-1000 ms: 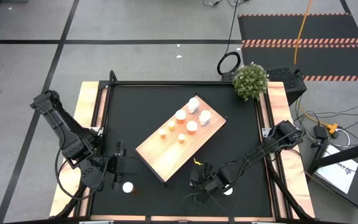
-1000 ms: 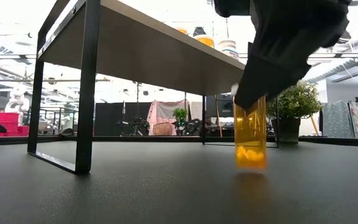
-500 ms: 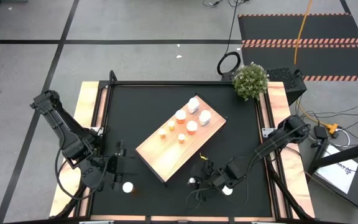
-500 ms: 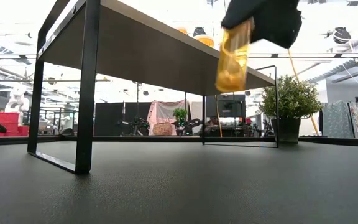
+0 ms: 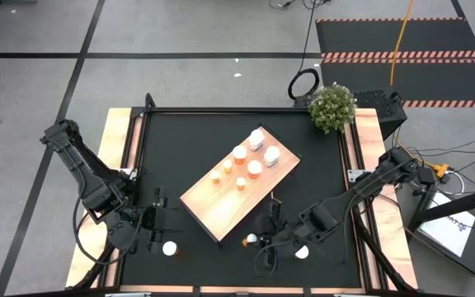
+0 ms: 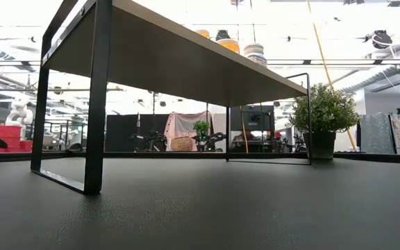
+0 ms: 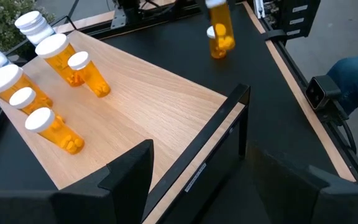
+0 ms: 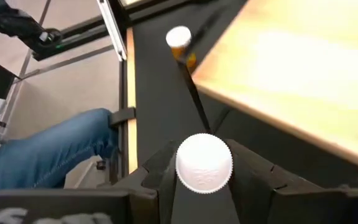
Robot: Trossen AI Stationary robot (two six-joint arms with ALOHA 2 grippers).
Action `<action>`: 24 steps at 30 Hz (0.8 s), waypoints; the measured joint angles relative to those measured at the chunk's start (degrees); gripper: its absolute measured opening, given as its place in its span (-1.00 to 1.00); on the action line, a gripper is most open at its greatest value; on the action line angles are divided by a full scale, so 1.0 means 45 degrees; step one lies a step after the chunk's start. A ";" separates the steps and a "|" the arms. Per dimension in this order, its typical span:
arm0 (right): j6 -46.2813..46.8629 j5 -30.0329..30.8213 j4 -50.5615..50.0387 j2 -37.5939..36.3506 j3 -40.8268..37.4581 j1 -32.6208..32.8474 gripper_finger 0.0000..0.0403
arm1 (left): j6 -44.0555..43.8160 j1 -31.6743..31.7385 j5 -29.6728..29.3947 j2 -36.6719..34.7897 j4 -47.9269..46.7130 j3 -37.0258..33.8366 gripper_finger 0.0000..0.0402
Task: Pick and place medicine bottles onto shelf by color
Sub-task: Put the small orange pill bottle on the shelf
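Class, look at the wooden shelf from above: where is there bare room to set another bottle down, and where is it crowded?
The shelf is bare over its half nearest the left hand, from the orange bottles to that end. The end toward the plant is crowded with white bottles. The right hand holds a bottle beside the shelf's long edge.

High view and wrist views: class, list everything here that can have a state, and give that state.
left gripper: jaws open, empty, facing the shelf.
right gripper: jaws shut on the held bottle.
held bottle: capped, in the air above the mat.
seven shelf bottles: upright, capped.
bottle by the left arm: standing on the mat, capped, not held.
bottle under the right arm: on the mat, not held.
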 joint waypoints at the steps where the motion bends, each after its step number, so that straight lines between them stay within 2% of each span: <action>1: -0.0139 0.0041 -0.0168 0.0000 0.0227 -0.0024 -0.43 | 0.0000 -0.0005 0.0000 0.0000 0.0004 0.0000 0.28; 15: -0.0797 0.0304 -0.3360 0.0010 0.3118 -0.0541 -0.43 | 0.0010 -0.0005 0.0000 0.0000 -0.0005 0.0000 0.28; 24: -0.1307 0.0231 -0.3505 0.0015 0.3685 -0.1343 -0.43 | 0.0075 0.0024 0.0000 0.0000 0.0048 0.0000 0.28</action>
